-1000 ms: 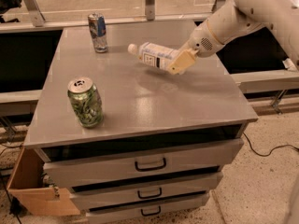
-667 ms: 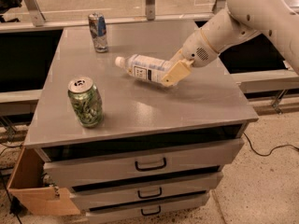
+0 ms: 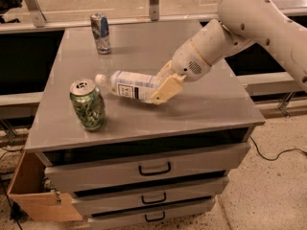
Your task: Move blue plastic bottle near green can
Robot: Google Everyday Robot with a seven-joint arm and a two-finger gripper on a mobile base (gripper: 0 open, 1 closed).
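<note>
The blue plastic bottle [image 3: 128, 85] is clear-whitish with a white cap and a pale label. It is held lying sideways just above the grey cabinet top, cap pointing left. My gripper [image 3: 164, 86] is shut on its right end, the beige fingers [image 3: 167, 90] around the base. The green can [image 3: 88, 105] stands upright at the front left of the top. The bottle's cap is just above and right of the can's silver lid, a small gap apart.
A slim blue-and-silver can [image 3: 100, 33] stands at the back left of the cabinet top [image 3: 211, 104]. The cabinet has three drawers below. A cardboard box [image 3: 33, 195] sits on the floor at the left. A cable lies on the floor at the right.
My gripper has carried the bottle leftward and toward the front, from the middle right of the top to close beside the green can. The cans have not moved.
</note>
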